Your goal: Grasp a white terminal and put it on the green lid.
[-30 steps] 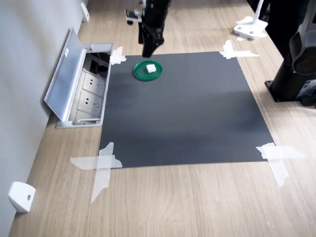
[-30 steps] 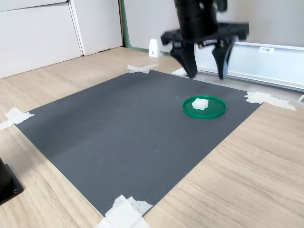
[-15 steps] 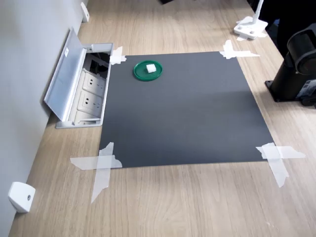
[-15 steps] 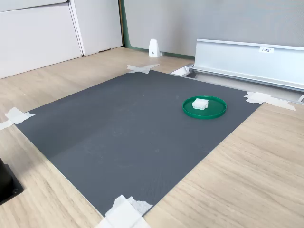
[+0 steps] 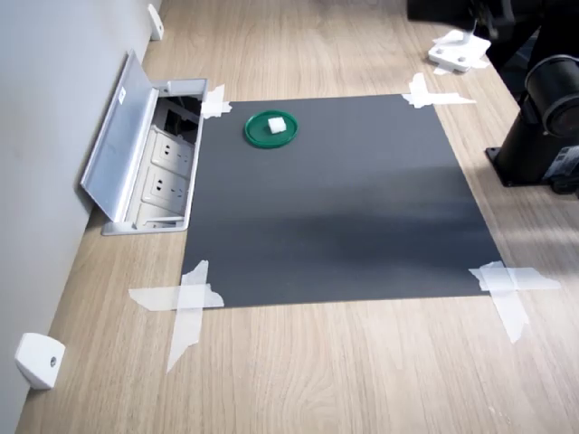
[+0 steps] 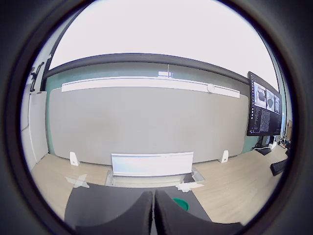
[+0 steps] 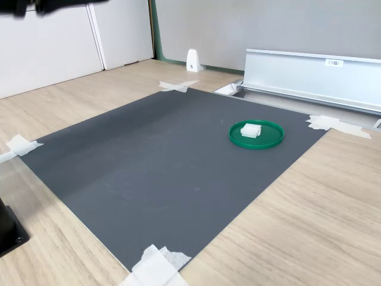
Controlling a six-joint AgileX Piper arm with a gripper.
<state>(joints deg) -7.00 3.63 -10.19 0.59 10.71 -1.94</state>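
- Light wood counter [image 5: 344, 371] fills both exterior views, with a grey wall [image 6: 146, 122] running along one edge.
- A dark grey mat [image 5: 335, 199] lies flat on the counter, its corners held down by crosses of white tape [image 5: 185, 303].
- The green lid [image 5: 271, 128], a round dark-green disc with a raised rim, sits on the mat near the corner closest to the wall.
- The white terminal [image 5: 277, 125], a tiny white block, rests inside the green lid, slightly off centre; in the second exterior view it shows at [image 7: 250, 129] within the lid [image 7: 256, 134].
- An open silver socket box [image 5: 149, 163] is sunk into the counter just beside the mat, its lid tilted up against the wall and power outlets visible inside.
- A small white wedge-shaped bracket [image 5: 36, 360] stands by the wall at the first exterior view's lower left.
- The black robot base [image 5: 543, 127] stands on the counter at the first exterior view's right, apart from the mat.
- In the wrist view, the gripper [image 6: 153, 215] appears as two dark jaws pressed together with only a thin seam between them, holding nothing.
- The wrist view looks level at the wall from high up; the green lid peeks out just beside the jaws, far below.
- A monitor [image 6: 264, 110] is mounted at the edge of the wrist view.
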